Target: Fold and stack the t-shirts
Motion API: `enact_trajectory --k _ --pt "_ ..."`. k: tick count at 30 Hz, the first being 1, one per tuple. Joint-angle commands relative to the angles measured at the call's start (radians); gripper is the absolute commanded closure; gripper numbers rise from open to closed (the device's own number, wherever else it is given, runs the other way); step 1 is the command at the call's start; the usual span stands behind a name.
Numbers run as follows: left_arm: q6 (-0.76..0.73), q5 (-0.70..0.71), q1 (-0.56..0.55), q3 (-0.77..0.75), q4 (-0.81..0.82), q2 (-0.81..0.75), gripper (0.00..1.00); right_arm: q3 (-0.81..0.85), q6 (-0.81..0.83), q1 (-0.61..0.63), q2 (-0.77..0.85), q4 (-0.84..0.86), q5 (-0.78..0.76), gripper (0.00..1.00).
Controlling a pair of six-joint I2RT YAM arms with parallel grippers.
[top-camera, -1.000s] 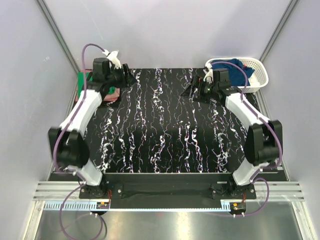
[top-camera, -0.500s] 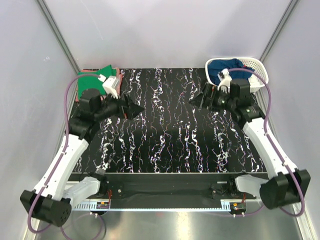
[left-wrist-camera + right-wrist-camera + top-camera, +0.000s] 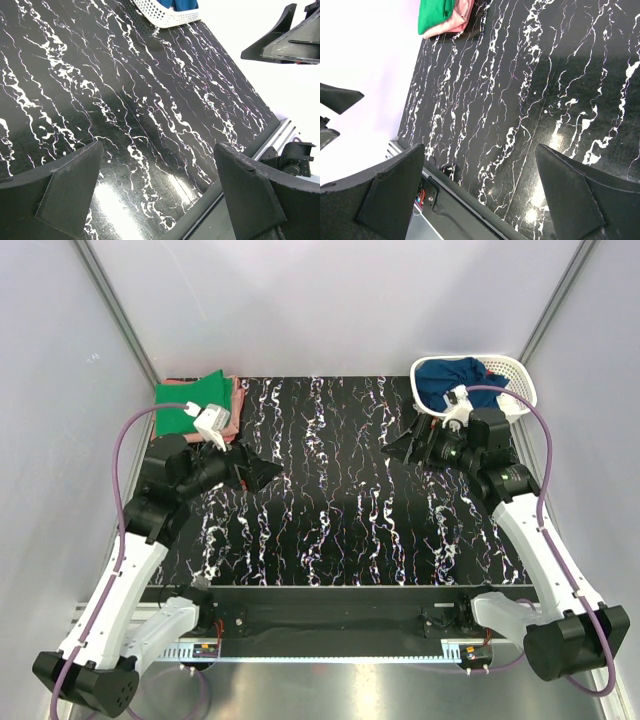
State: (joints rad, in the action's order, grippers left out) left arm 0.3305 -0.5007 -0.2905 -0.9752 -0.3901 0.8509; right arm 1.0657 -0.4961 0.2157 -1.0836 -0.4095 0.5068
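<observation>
At the far right corner of the table, the navy shirt lies crumpled in the white basket, not yet folded. Over at the far left corner the green shirt sits folded on top of the pink shirt, whose edge shows along its right side. In the right wrist view the two look squared up as one stack. By that reading two of the three shirts are done and the navy one is what remains.

The right gripper hangs above the table just near and left of the basket. Its fingers are spread wide, and its own camera shows only bare marbled table between them. It points left toward the middle, so the basket is behind it. The left gripper is also spread and empty. It is over the left half of the table, pointing right and well apart from the basket.

The navy shirt lies far and right of the right gripper and close by, while the left arm would have to reach across the whole table, so the right arm is clearly the nearer. The shirt is a heap with no clear long axis, so any raised fold on top should serve as a hold. I judge the right gripper must first swing round to face the basket and come down inside its rim
</observation>
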Motion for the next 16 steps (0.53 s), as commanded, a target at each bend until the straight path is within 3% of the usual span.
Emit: enact_trajectory --k 1,16 --pt "0.016 -0.022 -0.001 -0.011 0.043 -0.009 0.01 0.011 -0.012 -0.001 0.030 0.051 -0.014 0.00" --pt "0.054 -0.032 0.001 0.006 0.108 -0.041 0.01 0.016 0.008 -0.001 0.094 0.058 -0.063 0.00"
